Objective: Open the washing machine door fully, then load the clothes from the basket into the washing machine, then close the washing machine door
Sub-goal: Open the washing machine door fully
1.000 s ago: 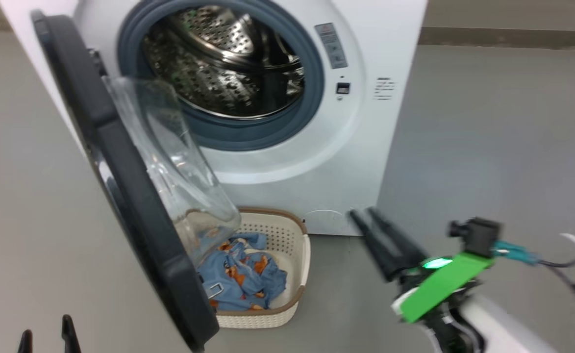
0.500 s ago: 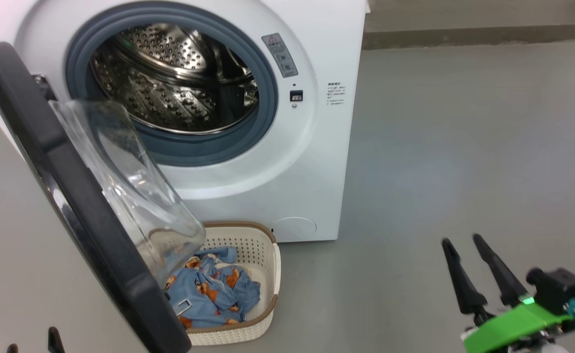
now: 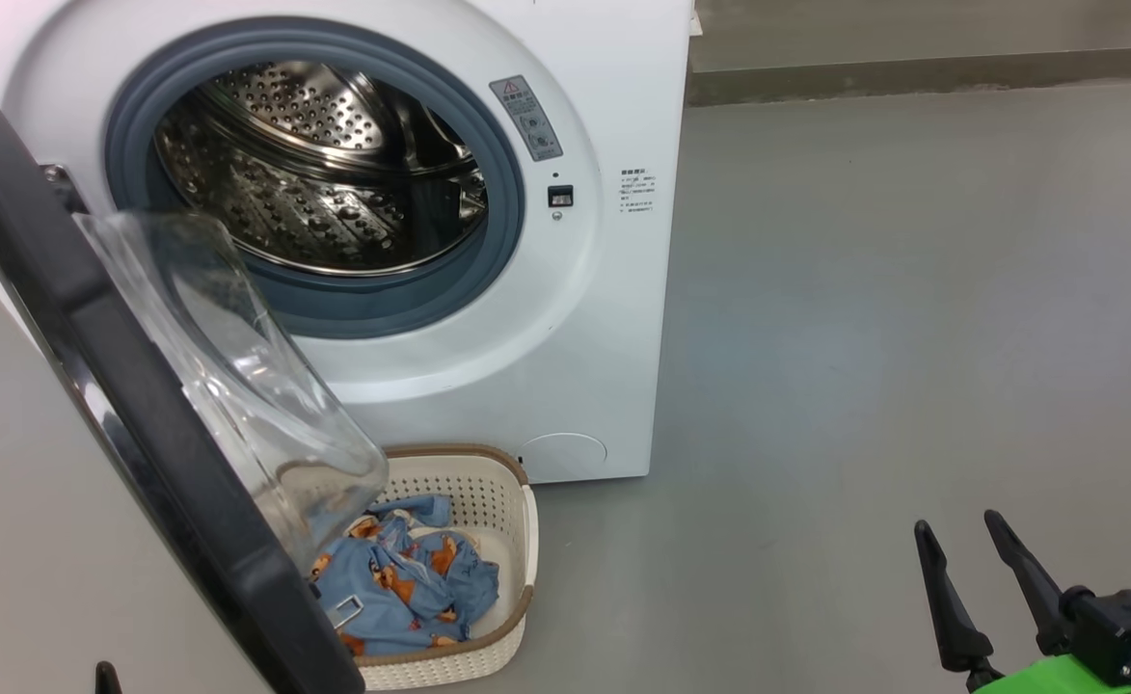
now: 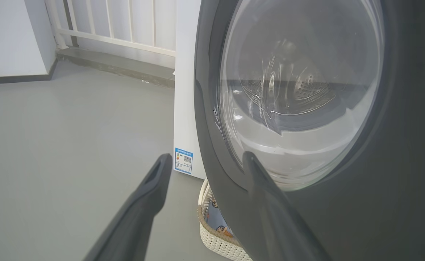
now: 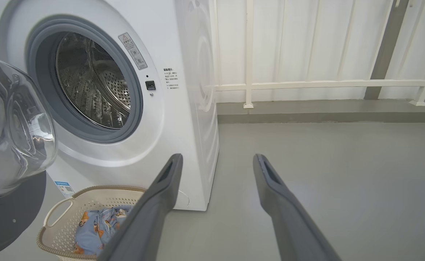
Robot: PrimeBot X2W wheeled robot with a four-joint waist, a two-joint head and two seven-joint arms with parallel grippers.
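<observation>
In the head view, the washing machine door stands swung out to the left of the washing machine. Its glass dome hangs over the left part of the basket, which sits on the floor just in front of the machine. All the clothes lie in the basket, and the drum looks empty. Your right end effector is low on the right, well apart from the basket, with its fingers spread and nothing between them.

In the left wrist view, your left end effector is also released and empty. It is close to the door's outer face, with one finger in front of the black ring and the other over bare floor. You cannot tell from here whether it touches the door.

In the right wrist view, the fingers point towards the machine's lower right corner, and the basket sits low on the left with its contents in plain sight.

By my reading, you are at the end of the opening step and loading has not begun. If the door will swing wider, nudge it out with the left arm. Then bring the right arm down into the basket's uncovered right side, clear of the dome, and close on the fabric.
</observation>
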